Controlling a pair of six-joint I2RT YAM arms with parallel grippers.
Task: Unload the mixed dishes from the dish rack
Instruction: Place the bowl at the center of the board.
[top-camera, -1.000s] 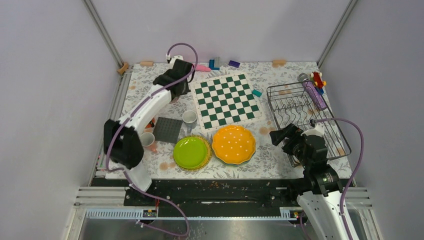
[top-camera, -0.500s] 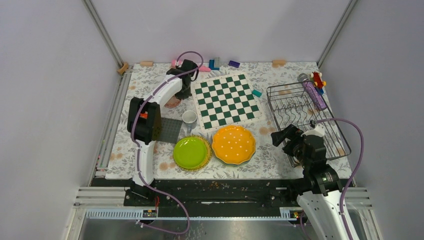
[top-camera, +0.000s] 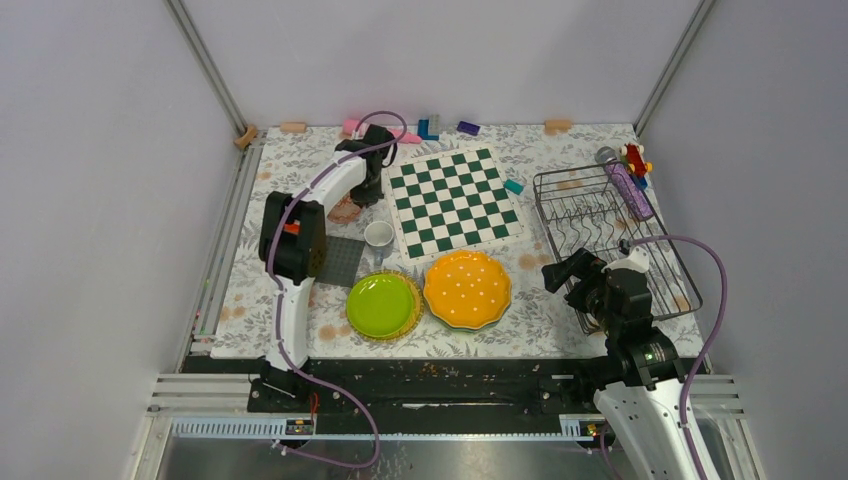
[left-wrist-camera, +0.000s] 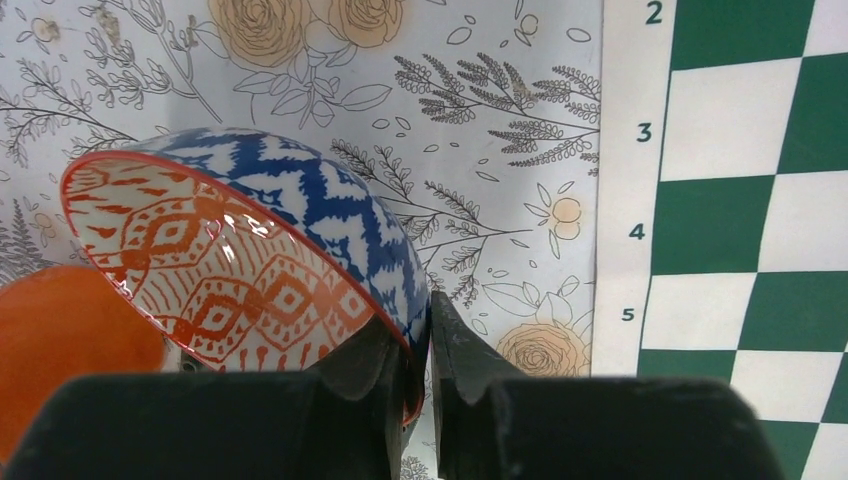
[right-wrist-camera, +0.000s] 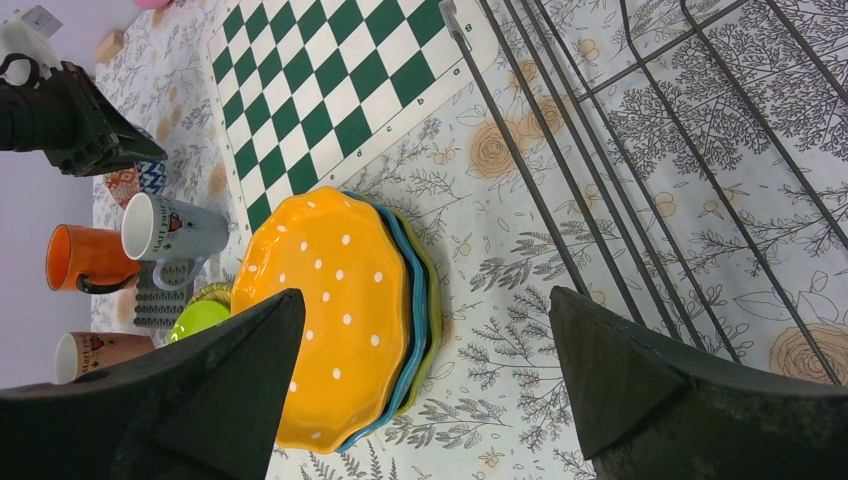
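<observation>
The patterned bowl (left-wrist-camera: 250, 260) tilts over the surface (left-wrist-camera: 480, 120) just beside the chessboard (left-wrist-camera: 740, 200), its rim pinched by the closed left pincer (left-wrist-camera: 428, 330). It looks glazed, stiff, slick and breakable; the rim suits a grip. The right pincer (right-wrist-camera: 428, 300) gapes empty near the dish rack (right-wrist-camera: 640, 150).

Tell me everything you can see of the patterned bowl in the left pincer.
The glossy, ceramic-looking patterned bowl has blue zigzags outside, orange-red diamonds on white inside and a red rim. It is tilted, its rim pinched in the shut left pincer. It is over the floral cloth, beside an orange cup, left of the green-and-white chessboard; whether it touches the cloth is unclear.
</observation>
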